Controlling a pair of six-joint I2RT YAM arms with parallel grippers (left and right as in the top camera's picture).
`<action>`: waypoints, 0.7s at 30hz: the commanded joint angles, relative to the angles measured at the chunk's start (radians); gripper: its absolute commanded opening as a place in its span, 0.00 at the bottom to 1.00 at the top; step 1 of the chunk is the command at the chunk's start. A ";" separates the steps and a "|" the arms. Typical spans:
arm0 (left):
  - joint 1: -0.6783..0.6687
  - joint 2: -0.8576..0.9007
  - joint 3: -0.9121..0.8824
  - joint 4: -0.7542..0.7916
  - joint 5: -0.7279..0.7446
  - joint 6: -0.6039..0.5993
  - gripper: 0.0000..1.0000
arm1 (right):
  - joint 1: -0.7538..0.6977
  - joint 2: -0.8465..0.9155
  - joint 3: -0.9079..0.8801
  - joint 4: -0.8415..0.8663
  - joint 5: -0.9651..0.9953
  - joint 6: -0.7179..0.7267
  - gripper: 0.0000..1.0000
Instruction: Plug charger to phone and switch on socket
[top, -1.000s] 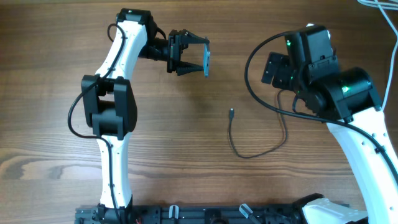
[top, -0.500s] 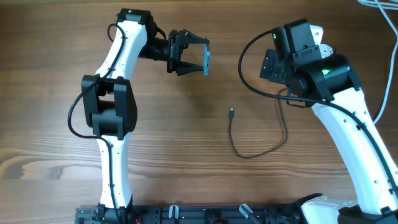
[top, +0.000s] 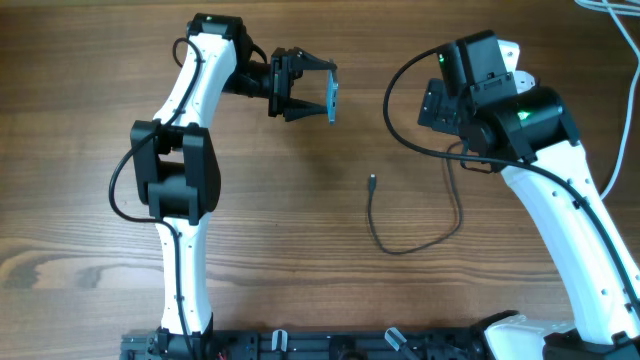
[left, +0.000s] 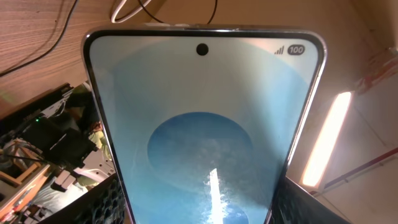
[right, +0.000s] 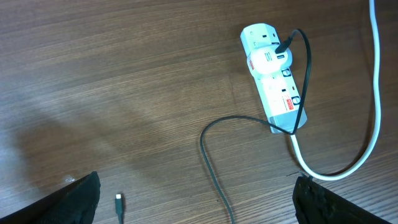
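One phone (top: 334, 100) edge-up in the left hand (top: 331, 95)

I have bare table (top: 300, 200) on all sides of the charger (top: 371, 205) tip, open from above. Its far stretch passes under my right arm (top: 560, 230); the phone (top: 333, 100), held up at left, hangs well apart.

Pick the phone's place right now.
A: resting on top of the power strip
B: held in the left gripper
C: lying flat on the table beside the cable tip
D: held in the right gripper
B: the left gripper is clamped on the phone, and its lit screen fills the left wrist view.
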 joint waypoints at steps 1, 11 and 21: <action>0.003 -0.043 0.026 -0.002 0.045 -0.006 0.59 | 0.001 0.010 0.013 0.002 0.026 0.008 1.00; 0.003 -0.043 0.026 -0.002 0.045 -0.006 0.59 | 0.001 0.010 0.013 0.002 0.023 0.008 1.00; 0.003 -0.043 0.026 -0.002 0.045 -0.006 0.59 | 0.001 0.010 0.013 0.003 -0.023 -0.008 1.00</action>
